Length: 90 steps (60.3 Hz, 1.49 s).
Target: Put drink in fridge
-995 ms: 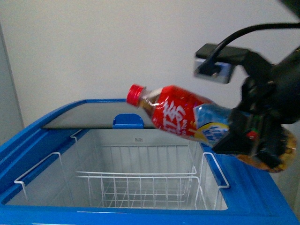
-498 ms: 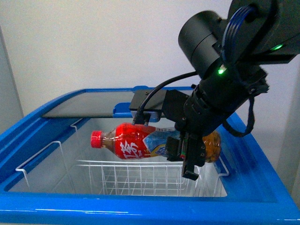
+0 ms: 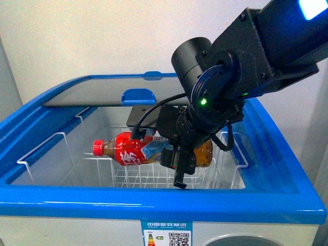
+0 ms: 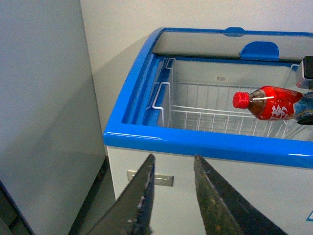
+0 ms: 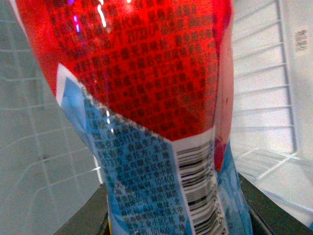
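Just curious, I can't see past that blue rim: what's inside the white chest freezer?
Inside the chest freezer: white wire baskets and the red-labelled drink bottle, held sideways over them by the right gripper. The blue rim and robot arm hide the floor; the slid-back glass lid covers the rear.

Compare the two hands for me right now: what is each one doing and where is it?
The right hand is shut on the drink bottle, held sideways inside the open fridge above the wire basket; the left hand holds nothing. The right hand is over the fridge opening, while the left hand hangs outside it, in front of its blue rim, fingers parted. Both have dark fingers.
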Tool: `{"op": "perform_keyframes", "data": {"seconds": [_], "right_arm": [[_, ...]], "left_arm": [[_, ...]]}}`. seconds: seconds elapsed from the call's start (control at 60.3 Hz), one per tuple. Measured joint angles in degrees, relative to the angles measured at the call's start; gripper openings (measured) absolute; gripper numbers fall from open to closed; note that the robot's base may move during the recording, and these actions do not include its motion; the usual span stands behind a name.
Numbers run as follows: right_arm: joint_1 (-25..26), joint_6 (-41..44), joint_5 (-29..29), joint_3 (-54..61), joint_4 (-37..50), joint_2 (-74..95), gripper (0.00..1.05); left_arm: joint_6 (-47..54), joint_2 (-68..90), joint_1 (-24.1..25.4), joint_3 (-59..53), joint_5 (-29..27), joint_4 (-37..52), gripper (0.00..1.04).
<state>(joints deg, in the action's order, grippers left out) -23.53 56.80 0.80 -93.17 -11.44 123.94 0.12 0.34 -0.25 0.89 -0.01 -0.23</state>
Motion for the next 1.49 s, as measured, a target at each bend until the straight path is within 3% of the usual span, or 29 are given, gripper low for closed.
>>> {"op": "perform_keyframes", "data": {"seconds": [0.066, 0.166, 0.299, 0.381, 0.481, 0.647, 0.763, 0.962, 1.095, 1.194, 1.36, 1.493], "right_arm": [[-0.2, -0.39, -0.87, -0.31, 2.16, 1.22, 0.45], [-0.22, -0.39, -1.27, -0.09, 5.64, 2.16, 0.45], [-0.24, -0.31, -2.19, 0.59, 7.43, 4.76, 0.45], [-0.17, -0.09, -3.3, 1.97, 8.81, 7.41, 0.44], [0.24, -0.02, -3.78, 2.54, 8.61, 7.72, 0.45], [0.52, -0.04, -1.77, 2.54, 7.65, 5.86, 0.83], [0.63, -0.46, -0.35, 2.29, 6.84, 2.97, 0.98], [2.78, -8.31, 7.89, -0.35, 0.83, -4.7, 0.97], [6.99, -16.28, 11.65, -2.86, -2.1, -11.54, 0.97], [10.97, -22.01, 7.89, -2.99, 0.33, -16.11, 0.97], [18.95, -34.86, -5.11, 1.95, 2.16, -25.42, 0.97], [26.01, -46.95, -4.11, 15.12, -0.72, -38.62, 0.97]], "left_arm": [[0.02, -0.02, 0.0, 0.0, 0.0, 0.0, 0.41], [0.0, -0.07, 0.0, 0.0, 0.02, 0.0, 0.62], [0.0, -0.07, 0.0, 0.0, -0.04, 0.0, 0.8], [0.04, -0.07, 0.0, 0.0, 0.0, 0.0, 0.98], [0.02, -0.09, 0.0, 0.02, 0.0, 0.0, 0.96], [0.02, -0.07, 0.0, 0.0, 0.0, 0.0, 0.97], [0.02, -0.09, 0.0, 0.02, 0.0, 0.0, 0.97], [0.02, -0.09, 0.0, 0.02, 0.0, 0.0, 0.97], [0.02, -0.09, 0.0, 0.0, 0.0, 0.0, 0.97], [0.02, -0.09, 0.0, 0.0, 0.0, 0.0, 0.97], [0.02, -0.09, 0.0, 0.0, 0.0, 0.0, 0.97], [0.02, -0.09, 0.0, 0.02, 0.0, 0.0, 0.97]]}}
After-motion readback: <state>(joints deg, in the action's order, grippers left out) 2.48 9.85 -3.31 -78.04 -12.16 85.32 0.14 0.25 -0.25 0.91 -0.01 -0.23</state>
